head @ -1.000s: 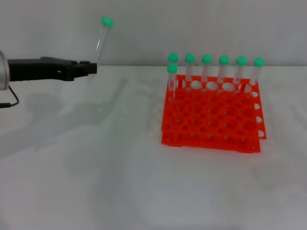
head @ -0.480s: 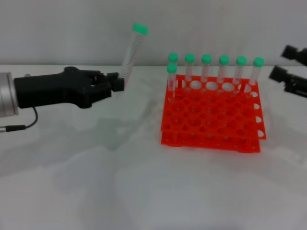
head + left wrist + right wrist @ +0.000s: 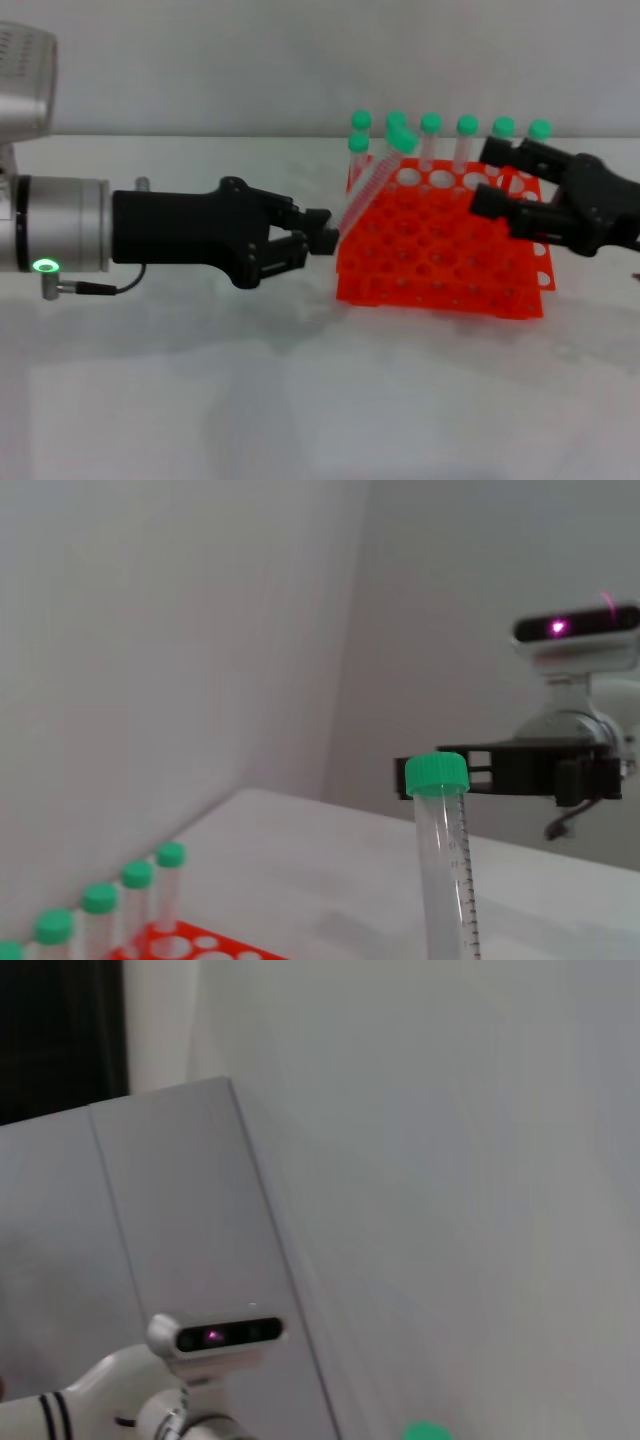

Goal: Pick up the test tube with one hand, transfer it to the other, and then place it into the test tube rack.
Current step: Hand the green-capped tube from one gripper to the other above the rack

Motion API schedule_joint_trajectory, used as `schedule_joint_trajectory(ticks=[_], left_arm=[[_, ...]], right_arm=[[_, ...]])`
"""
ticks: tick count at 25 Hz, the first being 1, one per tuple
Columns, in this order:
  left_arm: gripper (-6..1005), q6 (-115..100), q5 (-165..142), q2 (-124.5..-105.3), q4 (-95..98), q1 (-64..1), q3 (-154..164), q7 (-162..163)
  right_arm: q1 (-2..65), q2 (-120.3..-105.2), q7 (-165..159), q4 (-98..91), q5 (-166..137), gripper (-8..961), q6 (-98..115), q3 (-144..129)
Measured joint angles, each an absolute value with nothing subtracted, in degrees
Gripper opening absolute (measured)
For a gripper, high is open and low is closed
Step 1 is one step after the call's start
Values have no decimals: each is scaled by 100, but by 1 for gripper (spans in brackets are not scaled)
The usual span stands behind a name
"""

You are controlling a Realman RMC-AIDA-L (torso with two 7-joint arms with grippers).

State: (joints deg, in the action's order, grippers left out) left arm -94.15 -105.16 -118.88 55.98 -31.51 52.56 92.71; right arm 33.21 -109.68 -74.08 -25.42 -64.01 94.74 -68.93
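The test tube (image 3: 372, 183) is what we are handing over, and at this moment it is pinched by its lower end in our left gripper (image 3: 322, 232), leaning up and to the right so that its green cap (image 3: 402, 141) sits in front of the back row of the rack (image 3: 445, 247). Going rightwards, the orange-red rack stands on the white tabletop (image 3: 300, 390) with seven other capped tubes (image 3: 467, 140) upright along its far side, most holes bare. Further right, our right gripper (image 3: 487, 176) reaches in over the rack with its two fingers spread apart, near the tube's cap but not touching it as far as we can tell. In the left wrist view the tube (image 3: 447, 855) rises in the foreground with the right gripper (image 3: 500, 770) just behind its cap. We judge the step in hand to be the transfer. Next we need the right fingers around the upper tube, then closed before the left gripper lets go.
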Motion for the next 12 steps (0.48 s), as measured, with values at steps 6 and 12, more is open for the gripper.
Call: schedule_joint_trajectory(ticks=[6, 12], left_arm=[[254, -9042, -10489, -11906, 5641, -3169, 5856, 9217], [263, -8791, -10468, -11909, 5665, -3204, 6122, 9190]], right_arm=[[3369, -11183, -7381, -2580, -6452, 876, 9375, -6975], [3407, -11322, -7357, -2585, -6495, 876, 9113, -6981]])
